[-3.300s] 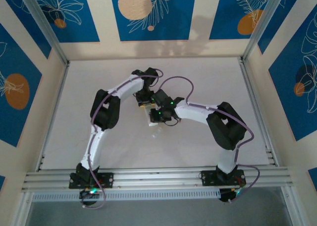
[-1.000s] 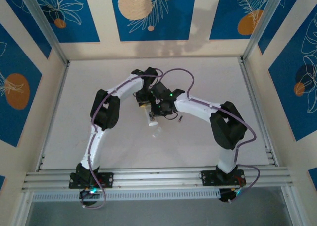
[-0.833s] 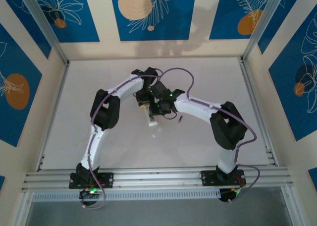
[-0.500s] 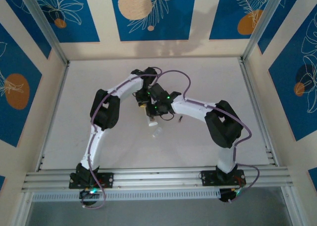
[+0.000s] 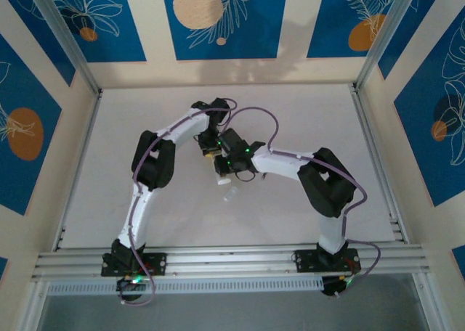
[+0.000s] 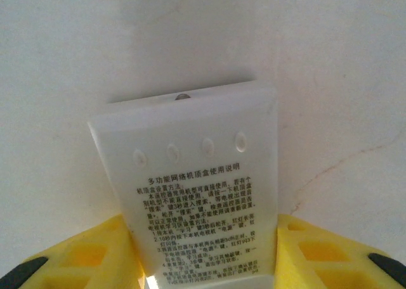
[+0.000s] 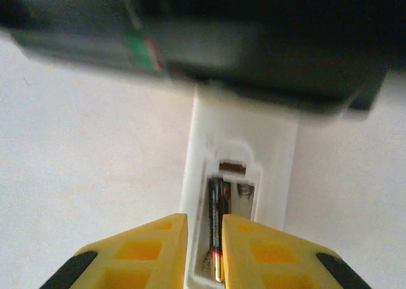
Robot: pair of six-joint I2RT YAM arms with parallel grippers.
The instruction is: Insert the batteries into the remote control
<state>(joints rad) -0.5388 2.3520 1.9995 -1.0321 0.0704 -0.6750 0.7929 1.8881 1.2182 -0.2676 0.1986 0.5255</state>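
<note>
**Left wrist view:** the left gripper (image 6: 204, 251) clamps the remote control (image 6: 190, 168), printed back up, at lower centre.

**Right wrist view:** the right gripper (image 7: 205, 251), fingers nearly together at the bottom edge, hovers over the remote's open compartment (image 7: 244, 194). A battery (image 7: 217, 229) lies inside. Whether the fingers pinch it cannot be told.

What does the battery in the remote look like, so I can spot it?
At the table's middle, the left gripper clamps a white remote. In its open compartment, by the right gripper's yellow fingertips, lies the battery: a slim cylinder with a coppery end, the one long dark thing in that white shell.
</note>
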